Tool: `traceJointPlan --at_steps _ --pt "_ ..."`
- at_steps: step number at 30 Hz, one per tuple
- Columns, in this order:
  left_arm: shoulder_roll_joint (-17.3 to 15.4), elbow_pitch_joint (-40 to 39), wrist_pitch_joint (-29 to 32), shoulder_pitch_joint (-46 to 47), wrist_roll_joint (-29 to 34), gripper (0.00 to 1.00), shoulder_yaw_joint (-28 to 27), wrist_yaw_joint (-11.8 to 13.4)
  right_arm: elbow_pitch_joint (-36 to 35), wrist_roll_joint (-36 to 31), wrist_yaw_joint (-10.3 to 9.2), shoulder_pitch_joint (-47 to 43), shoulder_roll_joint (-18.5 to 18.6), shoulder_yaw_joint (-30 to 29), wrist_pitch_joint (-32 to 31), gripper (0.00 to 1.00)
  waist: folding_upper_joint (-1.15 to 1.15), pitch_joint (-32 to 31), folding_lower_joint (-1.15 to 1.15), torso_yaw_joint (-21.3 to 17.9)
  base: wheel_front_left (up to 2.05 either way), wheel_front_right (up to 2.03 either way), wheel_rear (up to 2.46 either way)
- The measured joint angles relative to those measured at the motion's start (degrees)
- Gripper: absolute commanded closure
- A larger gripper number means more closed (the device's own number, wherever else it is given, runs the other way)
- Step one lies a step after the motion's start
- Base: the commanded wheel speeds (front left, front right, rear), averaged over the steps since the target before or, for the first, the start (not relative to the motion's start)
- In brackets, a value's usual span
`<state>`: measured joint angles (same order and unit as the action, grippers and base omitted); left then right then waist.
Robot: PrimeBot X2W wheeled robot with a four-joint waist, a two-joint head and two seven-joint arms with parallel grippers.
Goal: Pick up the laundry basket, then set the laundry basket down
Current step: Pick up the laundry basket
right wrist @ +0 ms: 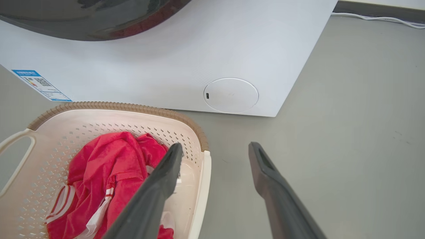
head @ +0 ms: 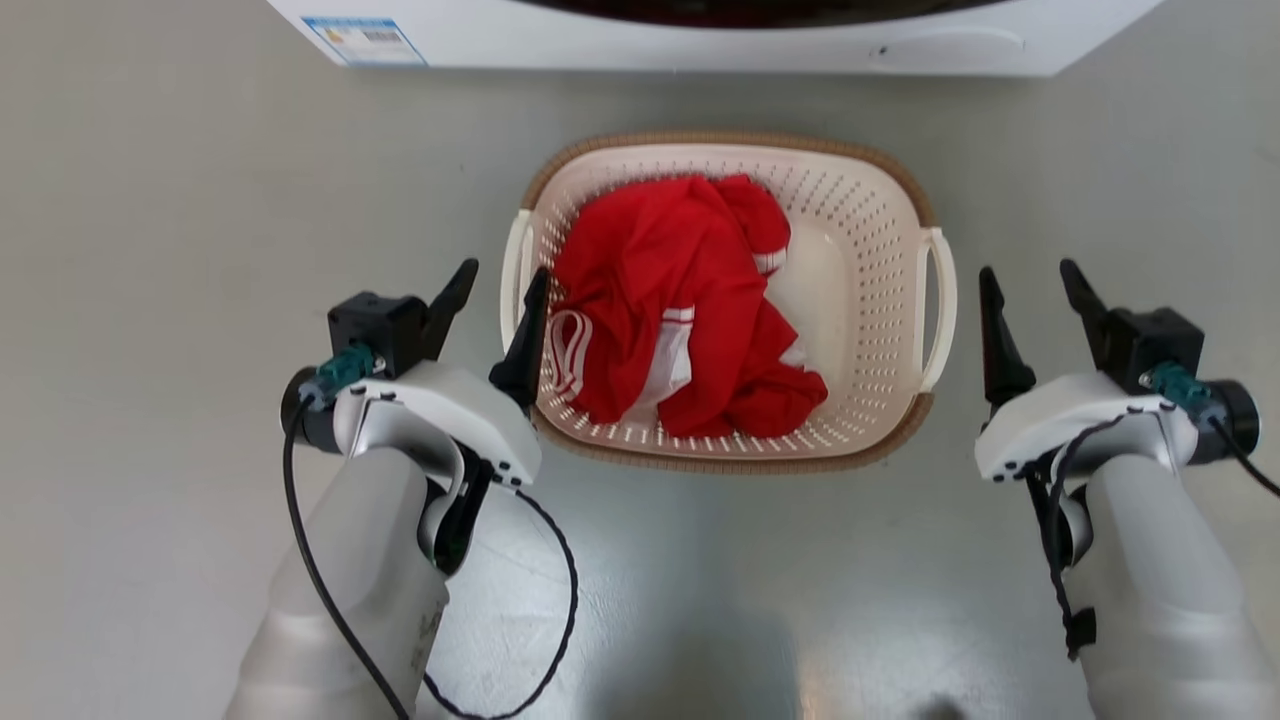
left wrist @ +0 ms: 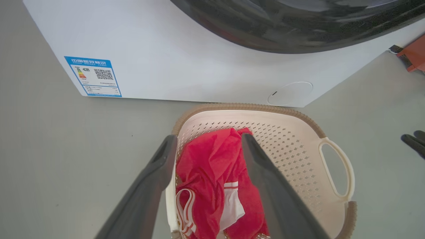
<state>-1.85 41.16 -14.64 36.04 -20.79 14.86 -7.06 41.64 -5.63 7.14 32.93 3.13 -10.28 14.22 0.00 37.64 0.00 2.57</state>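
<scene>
The laundry basket point(head: 872, 300), cream with a brown rim, sits on the floor holding a red and white garment point(head: 680, 290). My left gripper point(head: 502, 283) is open at the basket's left loop handle point(head: 512, 262). In the left wrist view, one finger of the left gripper point(left wrist: 207, 138) is outside the wall and the other is over the garment point(left wrist: 212, 162). My right gripper point(head: 1032, 283) is open just right of the right handle point(head: 942, 300). In the right wrist view that handle point(right wrist: 201, 192) shows between the open fingers of the right gripper point(right wrist: 215, 148). Neither gripper holds anything.
A white washing machine point(head: 700, 40) with a dark round door stands right behind the basket point(left wrist: 249, 107). Grey floor lies on both sides. An orange-red object point(left wrist: 415, 54) sits beside the machine, and a white cable point(right wrist: 382, 18) runs along the far wall.
</scene>
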Motion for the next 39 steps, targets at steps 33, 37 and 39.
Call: traceJointPlan --at_steps 33,37,39 --pt "0.27 10.59 0.0 14.62 0.68 0.0 -0.93 2.35 0.11 1.27 0.0 8.53 0.38 2.18 0.0 0.0 0.0 15.18 0.0 -0.01 0.0 0.0 0.0" --pt "0.29 11.04 0.0 14.94 0.67 0.0 0.09 2.31 0.19 1.58 0.0 8.52 0.4 2.75 0.0 0.0 0.0 15.97 0.0 -0.12 0.0 0.0 0.0" --pt "0.29 11.39 0.0 14.94 0.67 0.0 0.75 2.26 0.3 1.63 0.0 8.52 0.4 2.96 0.0 0.0 0.0 16.25 0.0 -0.2 0.0 0.0 0.0"
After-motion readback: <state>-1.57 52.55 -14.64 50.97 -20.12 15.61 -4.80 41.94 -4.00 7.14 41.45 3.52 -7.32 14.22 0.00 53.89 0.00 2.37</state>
